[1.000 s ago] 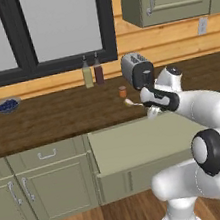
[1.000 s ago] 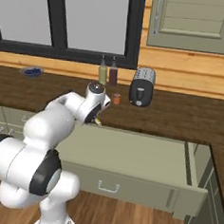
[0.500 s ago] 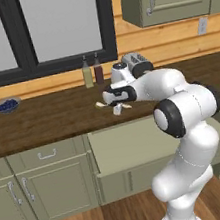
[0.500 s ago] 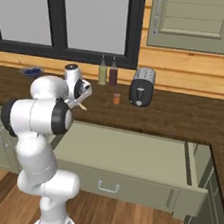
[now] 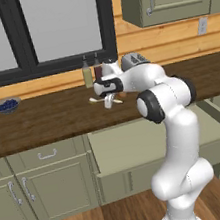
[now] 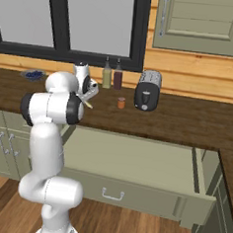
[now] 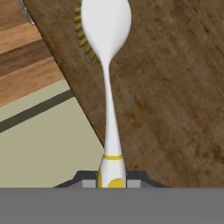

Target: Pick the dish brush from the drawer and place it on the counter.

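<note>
One second back I had the arm over the drawer's right side near the toaster; now it has swung left along the counter, and the gripper sits in front of the two bottles, over the wood. So the lift out of the drawer is done and I am in the carry, close to the set-down.

Gripper is clamped on the dish brush. In the hand view the jaws pinch the handle partway along, just behind the yellow band, and the head end of the brush sticks straight out ahead of them.

Brush position: in the left base view it shows as a pale sliver crossing the gripper, roughly level, in front of the bottles and between them and the counter's front edge. I judge it just above the wood, not resting on it, though I cannot tell for certain from these angles.

Brush look: slim white handle, pinched narrow at mid-length, flaring to a smooth rounded white head. Row of short yellow bristles peeks out along one edge of the head. Yellow ring and yellow patch at the gripped part.

Drawer floor lies bare and pale green, pulled well out below the counter edge.
</note>
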